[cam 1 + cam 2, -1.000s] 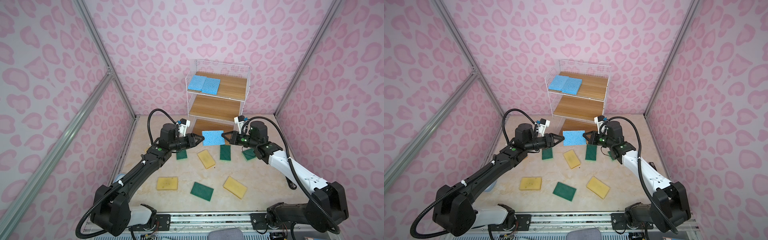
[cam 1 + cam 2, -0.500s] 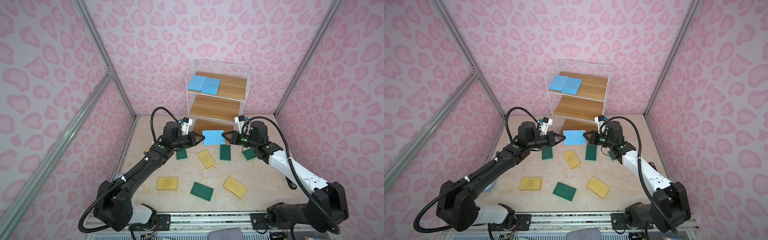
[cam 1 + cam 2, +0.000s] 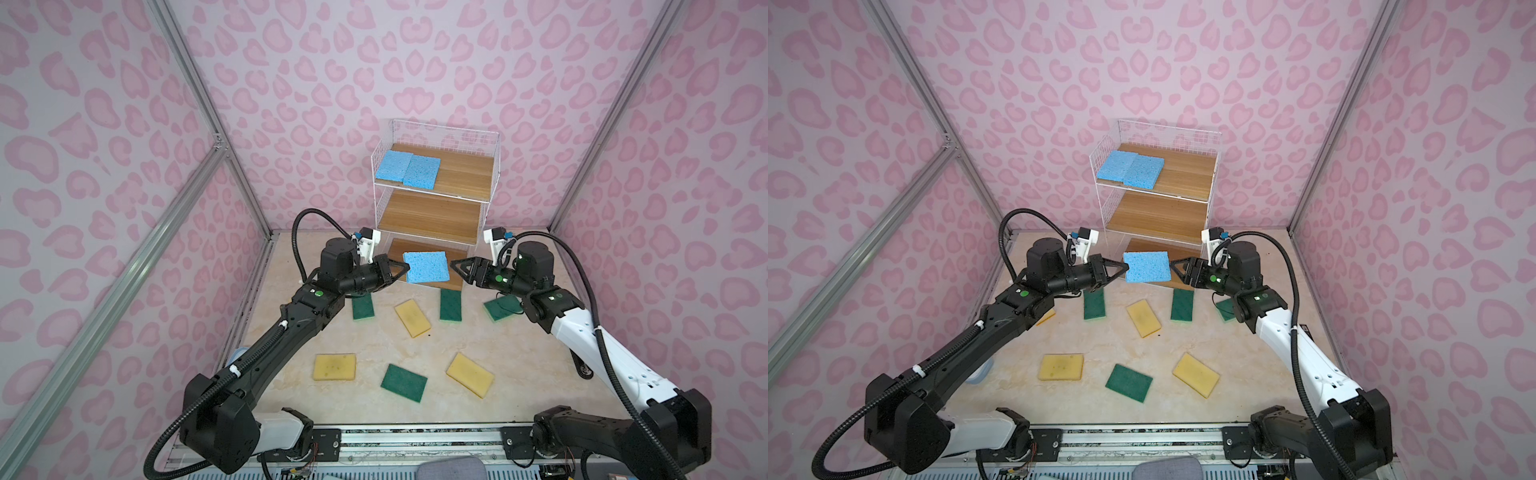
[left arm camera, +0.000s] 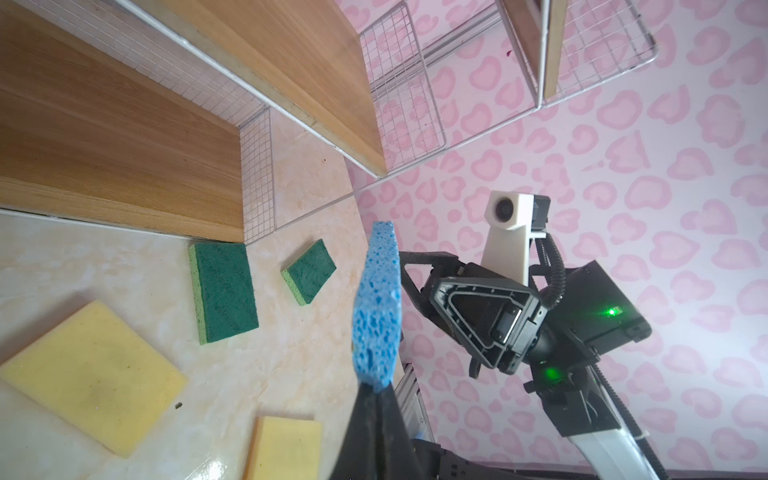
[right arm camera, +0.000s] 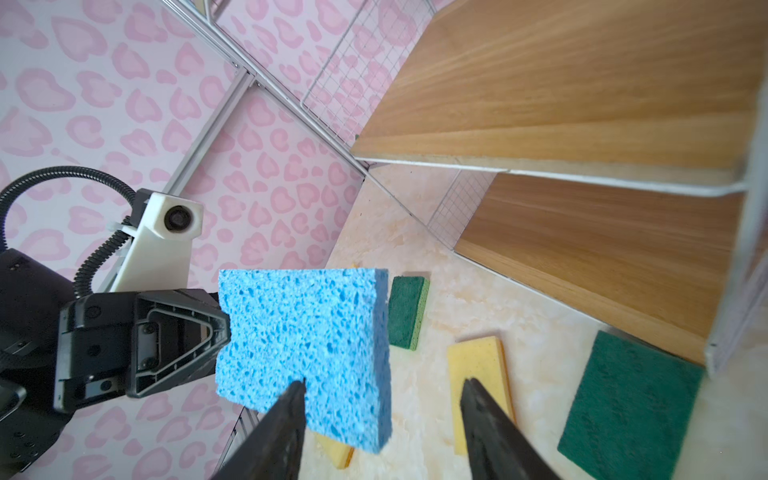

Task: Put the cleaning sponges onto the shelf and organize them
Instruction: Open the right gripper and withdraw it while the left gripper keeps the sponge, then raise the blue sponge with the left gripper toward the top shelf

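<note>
The left end effector (image 3: 402, 269) is clamped shut on one short edge of a blue sponge (image 3: 427, 267), which it holds in the air in front of the shelf (image 3: 432, 212), about level with its middle tier. The right end effector (image 3: 456, 266) stands part open at the opposite edge, gripping nothing. Pinched by one edge only, the soft sponge may droop or pivot, or catch on those open jaws or the wire frame.

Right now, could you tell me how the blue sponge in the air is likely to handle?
Probably light and fairly stiff: the blue sponge juts out flat though the left gripper pinches only one edge. Its pitted surface probably resists slipping.
</note>
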Robot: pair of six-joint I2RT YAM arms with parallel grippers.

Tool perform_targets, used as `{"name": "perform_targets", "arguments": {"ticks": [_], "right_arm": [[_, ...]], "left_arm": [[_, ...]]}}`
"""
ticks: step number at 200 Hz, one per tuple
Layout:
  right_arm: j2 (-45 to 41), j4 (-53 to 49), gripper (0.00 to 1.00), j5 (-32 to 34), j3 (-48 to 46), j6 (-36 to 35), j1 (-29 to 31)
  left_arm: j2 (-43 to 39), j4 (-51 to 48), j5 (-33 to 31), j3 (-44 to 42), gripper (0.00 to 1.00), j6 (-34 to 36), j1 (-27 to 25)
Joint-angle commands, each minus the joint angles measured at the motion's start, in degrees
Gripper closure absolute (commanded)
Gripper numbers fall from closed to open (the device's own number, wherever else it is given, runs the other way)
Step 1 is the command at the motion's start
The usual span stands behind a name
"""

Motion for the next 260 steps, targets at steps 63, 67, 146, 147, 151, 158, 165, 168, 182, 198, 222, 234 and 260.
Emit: {"name": "perform_targets", "arguments": {"ticks": [63,67,146,147,151,158,165,168,182,198,222,234,260], "right_arm": [[-12.60,-5.15,0.30,2.39,-8.40,0.70,-13.38],[-13.08,-5.33,0.28,2.69,-8.94,0.57,-13.74],[-15.82,-7.72,0.12,8.29,-12.81,-0.30,-18.13],[-15.85,-7.74,0.12,8.33,-12.82,-0.33,-18.18],[-16.03,-7.80,0.12,8.44,-12.91,-0.32,-18.38],[-16.29,-7.88,0.11,8.61,-13.03,-0.43,-18.64],[-16.49,-7.82,0.11,8.66,-13.10,-0.46,-18.83],[-16.52,-7.85,0.11,8.70,-13.14,-0.49,-18.91],[-16.76,-7.61,0.11,8.77,-13.51,-0.45,-19.10],[-16.93,-7.49,0.11,8.79,-13.71,-0.40,-19.28],[-17.38,-6.99,0.11,8.98,-14.38,-0.60,-19.37],[-17.38,-6.55,0.11,9.15,-14.76,-0.53,-19.37],[-16.56,-5.68,0.11,8.93,-14.95,-0.42,-19.42]], "left_arm": [[-1.98,-3.05,-13.91,8.80,0.96,-10.16,-3.52],[-1.65,-3.45,-14.52,9.71,0.96,-10.37,-3.87],[5.45,-5.83,-26.00,24.96,0.96,-12.70,-10.76],[5.63,-5.88,-26.02,25.24,0.96,-12.74,-10.74],[6.33,-5.99,-26.29,26.16,0.96,-13.00,-11.00],[7.59,-6.32,-26.58,27.76,0.96,-13.46,-11.25],[8.81,-6.50,-26.85,29.39,0.96,-13.94,-11.57],[9.49,-6.63,-26.90,30.12,0.96,-14.12,-11.62],[11.87,-6.78,-27.53,33.28,0.96,-14.86,-12.37],[14.35,-7.49,-29.50,37.17,0.96,-14.56,-13.35],[17.71,-9.65,-32.45,43.19,0.96,-13.75,-14.39],[18.45,-10.15,-34.32,44.69,0.96,-13.97,-14.64],[19.06,-8.89,-38.77,44.91,0.96,-15.67,-15.08]]}}
